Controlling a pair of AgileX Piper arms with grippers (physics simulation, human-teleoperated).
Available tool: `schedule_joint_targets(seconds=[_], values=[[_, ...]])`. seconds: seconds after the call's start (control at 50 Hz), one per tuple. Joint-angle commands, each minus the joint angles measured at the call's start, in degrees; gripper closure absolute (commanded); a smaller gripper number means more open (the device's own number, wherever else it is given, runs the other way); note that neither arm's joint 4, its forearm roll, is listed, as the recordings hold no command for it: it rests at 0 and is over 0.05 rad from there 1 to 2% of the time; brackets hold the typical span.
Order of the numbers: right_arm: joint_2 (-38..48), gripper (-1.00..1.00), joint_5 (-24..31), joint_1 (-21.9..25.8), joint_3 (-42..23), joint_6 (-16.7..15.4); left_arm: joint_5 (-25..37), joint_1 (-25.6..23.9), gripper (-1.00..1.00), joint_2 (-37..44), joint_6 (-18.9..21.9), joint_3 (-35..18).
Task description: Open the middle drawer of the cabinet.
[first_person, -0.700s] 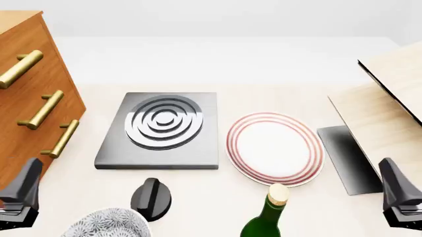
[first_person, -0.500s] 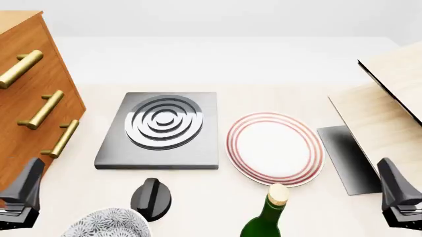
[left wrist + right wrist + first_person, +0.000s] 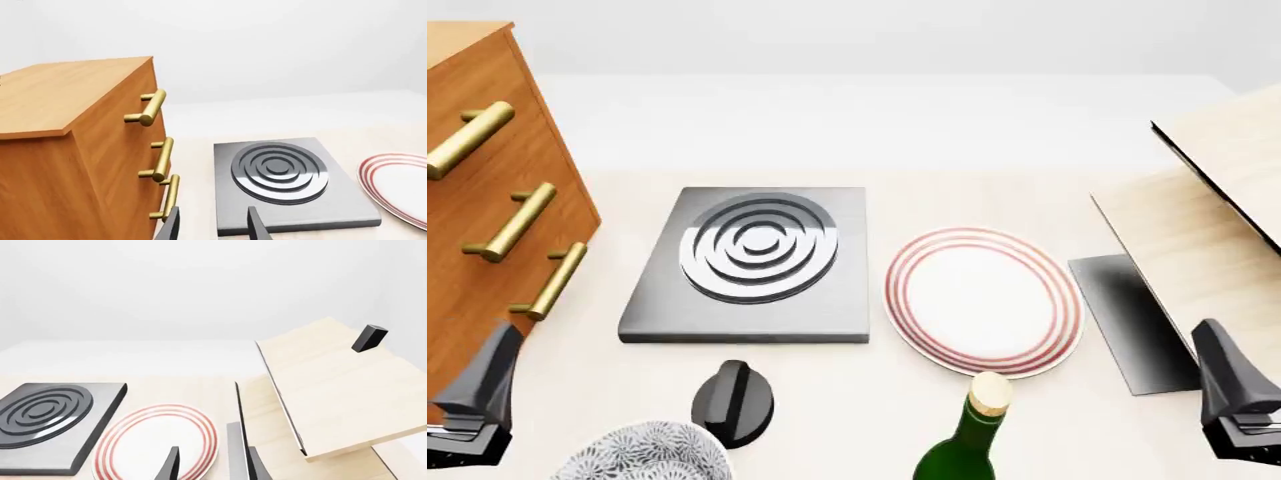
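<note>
With its fingers parted and empty, the left gripper [image 3: 212, 227] should be raised and aligned squarely on the middle drawer's [image 3: 521, 205] handle [image 3: 510, 223], on the cabinet [image 3: 481, 120] at far left.

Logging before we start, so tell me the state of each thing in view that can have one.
top drawer: shut
middle drawer: shut
bottom drawer: shut
pale wooden box: lid raised, open
green bottle: upright, corked
left claw: open, empty
right claw: open, empty
</note>
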Motion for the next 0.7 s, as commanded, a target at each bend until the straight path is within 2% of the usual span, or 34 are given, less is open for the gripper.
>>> schedule_joint_targets(seconds=[0.02,0.1,0.16,0.2,0.3,0.36,0.42,0.52,0.62,0.7], values=[[-0.07,-1.0,-0.12,0.08,0.12,-0.09,-0.19,0.21,-1.0,-0.07,-0.02,-0.09],[-0.08,-1.0,-0.12,0.06,0.12,-0.08,-0.08,-0.43,-1.0,-0.08,1.45,-0.3],[-0.08,-1.0,-0.12,0.07,0.12,-0.07,-0.06,-2.55,-1.0,-0.14,4.83,-1.01],[-0.07,-1.0,-0.12,0.07,0.12,-0.06,0.44,-3.31,-1.0,0.04,5.2,-1.77],[-0.07,-1.0,-0.12,0.08,0.12,-0.08,1.12,-6.22,-1.0,0.25,9.26,-3.1],[-0.06,-1.0,-0.12,0.08,0.12,-0.08,1.42,-8.71,-1.0,0.05,13.14,-3.31],[-0.07,-1.0,-0.12,0.08,0.12,-0.07,1.15,-8.07,-1.0,0.23,14.47,-4.16],[-0.07,-1.0,-0.12,0.07,0.12,-0.07,-1.2,-9.52,-1.0,3.78,18.15,-5.77],[-0.07,-1.0,-0.12,0.07,0.12,-0.08,-5.21,-11.93,-1.0,8.84,24.85,-5.47],[-0.06,-1.0,-0.12,0.07,0.12,-0.07,-6.79,-12.84,-1.0,11.63,27.26,-6.56]])
